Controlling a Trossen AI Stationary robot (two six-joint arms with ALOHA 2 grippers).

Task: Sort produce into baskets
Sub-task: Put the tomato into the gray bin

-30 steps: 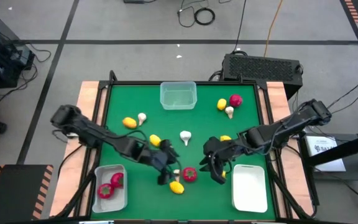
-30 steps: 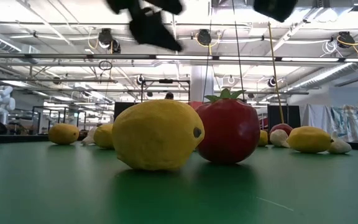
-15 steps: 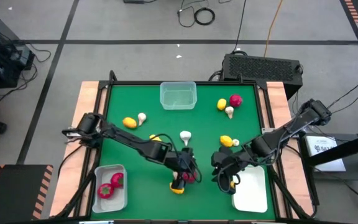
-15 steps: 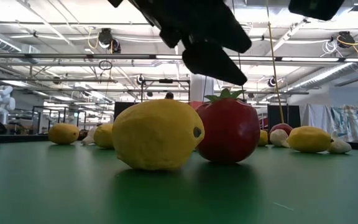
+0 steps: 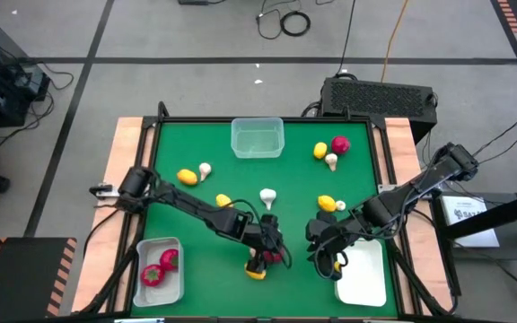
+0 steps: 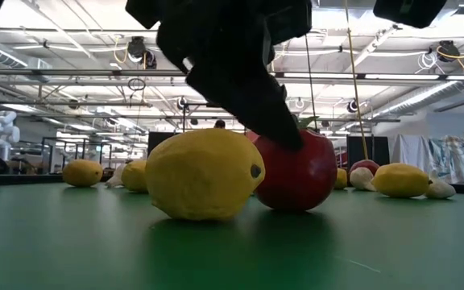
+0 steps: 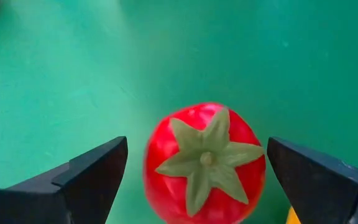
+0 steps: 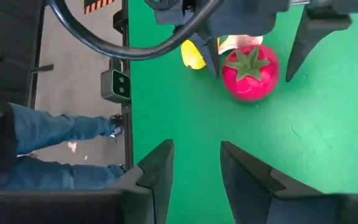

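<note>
On the green table (image 5: pixel 205 260), left fingers (image 7: pixel 92 180) spread, half-hiding a tomato (image 7: pixel 204 163).

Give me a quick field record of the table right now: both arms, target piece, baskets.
left gripper: jaws open, straddling the red tomato, not yet closed on it
right gripper: near front right basket, partly closed, holding nothing that shows
next to tomato: yellow lemon right beside it
front left basket: holds two red pieces
far basket: nothing visible inside
front right basket: nothing visible inside
loose produce: lemons, mushrooms, one more red piece spread on the green mat
</note>
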